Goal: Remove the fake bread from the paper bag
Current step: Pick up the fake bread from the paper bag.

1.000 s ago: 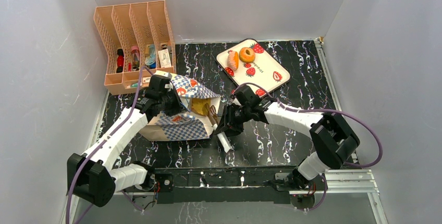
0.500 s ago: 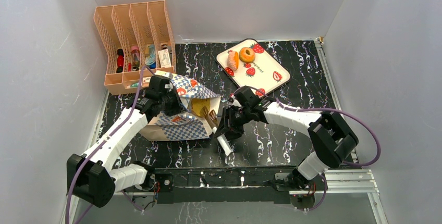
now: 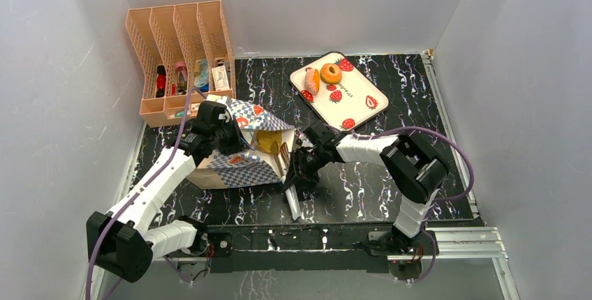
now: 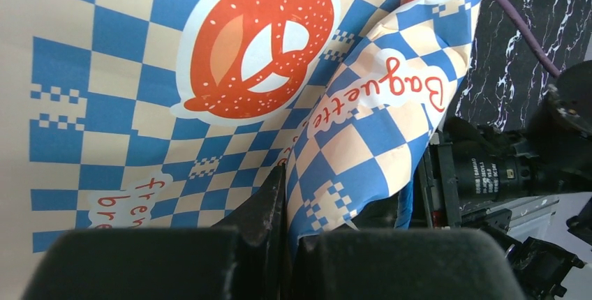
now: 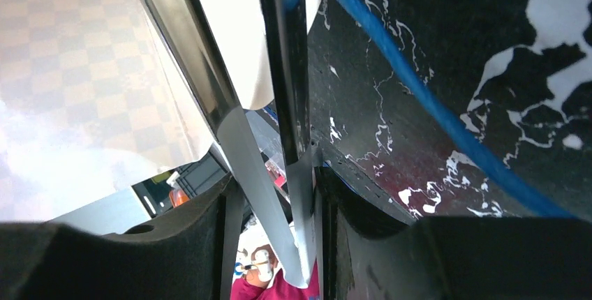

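Fake bread partly on the tray, partly in the bag

Two pieces of the fake bread are seen on the strawberry-print tray at the far side of the table: an orange ring donut and, just beside it, a pinkish roll. A further piece is glimpsed inside the paper bag, where a yellow-orange shape shows in the mouth; what it is cannot be told more closely.

The paper bag is laid on its side left of centre, its mouth turned to the right. Its upper flap is pinched by the left gripper, and in the left wrist view the fingers are pressed together on a fold of the chequered paper, so that the mouth is held up.

The right gripper is placed just at the mouth of the bag. Its fingers are closed on a slim pale tool made of two thin metal strips; the tool's free end is pointed toward the near edge of the table. A blue cord handle of the bag is seen lying across the black marbled surface beside that gripper.

A peach file rack is stood at the far left corner, with small items kept in its compartments.
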